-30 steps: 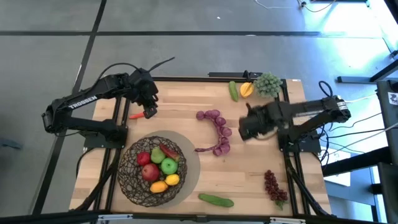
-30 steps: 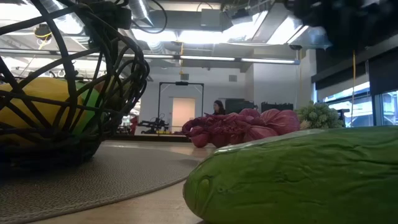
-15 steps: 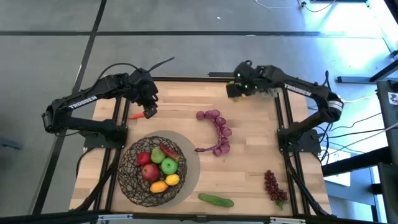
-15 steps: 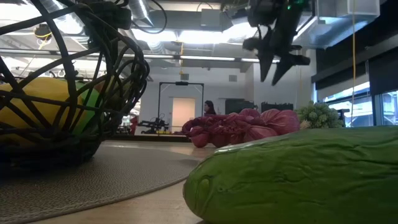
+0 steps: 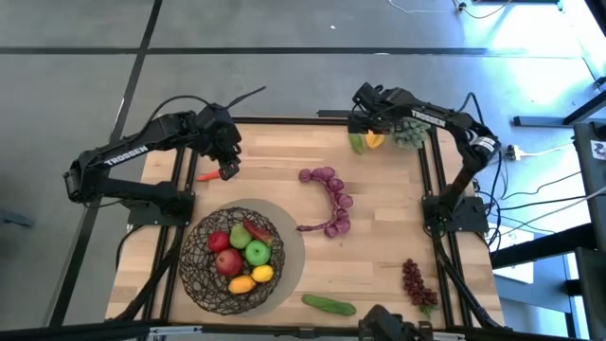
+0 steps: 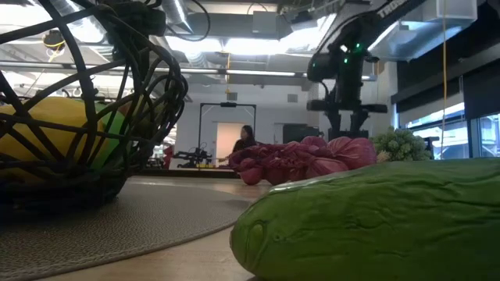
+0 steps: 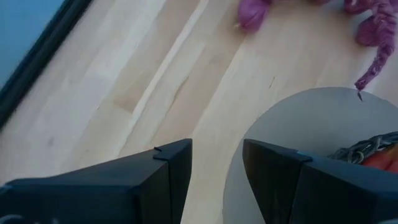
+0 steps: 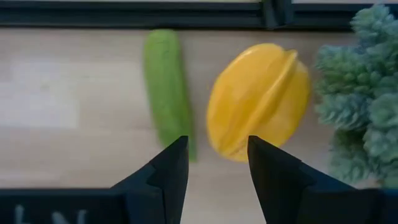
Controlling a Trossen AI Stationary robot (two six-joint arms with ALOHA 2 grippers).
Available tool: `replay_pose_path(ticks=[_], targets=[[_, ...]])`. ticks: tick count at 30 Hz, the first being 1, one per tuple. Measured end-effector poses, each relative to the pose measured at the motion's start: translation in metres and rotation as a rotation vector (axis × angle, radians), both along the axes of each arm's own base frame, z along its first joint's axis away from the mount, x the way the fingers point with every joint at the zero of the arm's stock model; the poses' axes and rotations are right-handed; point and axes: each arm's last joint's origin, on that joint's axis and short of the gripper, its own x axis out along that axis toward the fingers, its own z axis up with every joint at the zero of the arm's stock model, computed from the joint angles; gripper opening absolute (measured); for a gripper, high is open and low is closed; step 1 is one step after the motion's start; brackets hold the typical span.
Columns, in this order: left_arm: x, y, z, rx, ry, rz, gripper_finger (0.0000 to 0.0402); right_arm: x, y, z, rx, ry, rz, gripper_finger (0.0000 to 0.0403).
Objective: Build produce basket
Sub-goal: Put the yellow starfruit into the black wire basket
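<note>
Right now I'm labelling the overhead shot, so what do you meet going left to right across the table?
Red chili → basket → purple onion braid → yellow fruit under the right gripper → green succulent.

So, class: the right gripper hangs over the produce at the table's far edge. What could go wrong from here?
1. The right gripper is open over the seam between the green cucumber and the yellow star fruit. Closing there could pinch both or nudge one away.
2. The green succulent lies right beside the star fruit, so a grasp could knock it toward the table's edge.
3. The wire basket already looks well filled, so added fruit might roll out.
</note>
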Motion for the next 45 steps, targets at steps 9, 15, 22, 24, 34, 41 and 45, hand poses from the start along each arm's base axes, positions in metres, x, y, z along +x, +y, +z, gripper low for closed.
replay_pose_path(ticks=[9, 15, 22, 24, 34, 41, 45], targets=[[0.005, 0.000, 0.003, 0.041, -0.051, -0.132, 0.0132, -0.005, -0.014, -0.018, -0.012, 0.080, -0.120, 0.0158], [0.005, 0.000, 0.003, 0.040, -0.052, -0.133, 0.0132, -0.006, -0.016, -0.020, -0.025, 0.088, -0.172, 0.0158], [0.004, 0.000, 0.003, 0.038, -0.049, -0.134, 0.0132, -0.006, -0.016, -0.020, -0.022, 0.081, -0.188, 0.0158], [0.004, 0.000, 0.003, 0.038, -0.048, -0.135, 0.0132, -0.006, -0.016, -0.020, -0.022, 0.080, -0.193, 0.0158], [0.004, 0.000, 0.003, 0.039, -0.048, -0.136, 0.0132, -0.007, -0.014, -0.020, -0.002, 0.084, -0.213, 0.0158], [0.004, 0.000, 0.003, 0.041, -0.047, -0.139, 0.0132, -0.004, -0.016, -0.032, 0.033, 0.113, -0.209, 0.0158], [0.004, 0.000, 0.003, 0.052, -0.043, -0.156, 0.0132, 0.000, -0.019, -0.049, 0.069, 0.144, -0.200, 0.0158]])
